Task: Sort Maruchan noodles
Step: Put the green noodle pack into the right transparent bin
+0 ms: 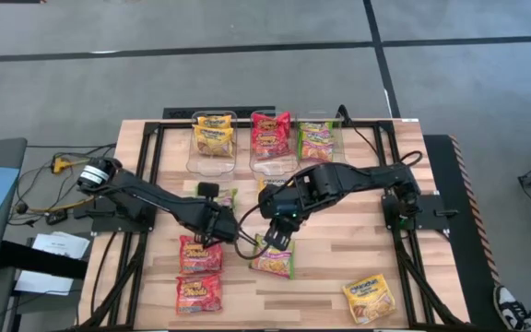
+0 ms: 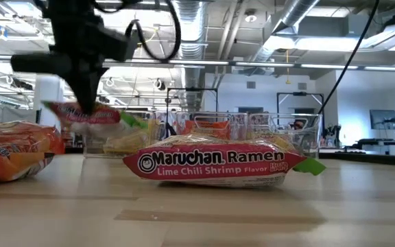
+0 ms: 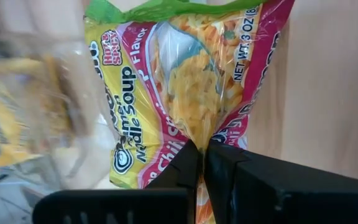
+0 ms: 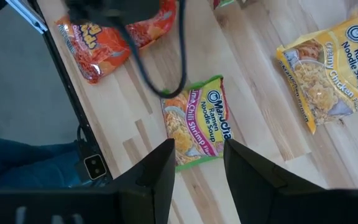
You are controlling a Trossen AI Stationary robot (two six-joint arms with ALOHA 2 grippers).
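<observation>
Left gripper (image 3: 201, 163), jaws clamped on a lifted Lime Chili Shrimp packet (image 3: 185, 87); right gripper (image 4: 197, 163), jaws apart and empty, above another lime packet (image 4: 197, 119) on the tabletop (image 1: 339, 267).

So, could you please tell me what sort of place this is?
Probably a robotics lab or workshop: exposed ceiling ducts, a monitor at the back, and a wooden table on a black frame with two robot arms.

A crinkly plastic lime chili shrimp packet (image 3: 191, 87) shows a green top edge, yellow and magenta panels and pale orange noodles. A matching green-edged packet (image 4: 196, 120) lies on the pale striped wooden counter (image 4: 260, 124), beside a yellow creamy chicken packet (image 4: 328, 78) and a red-orange packet (image 4: 114, 37).
</observation>
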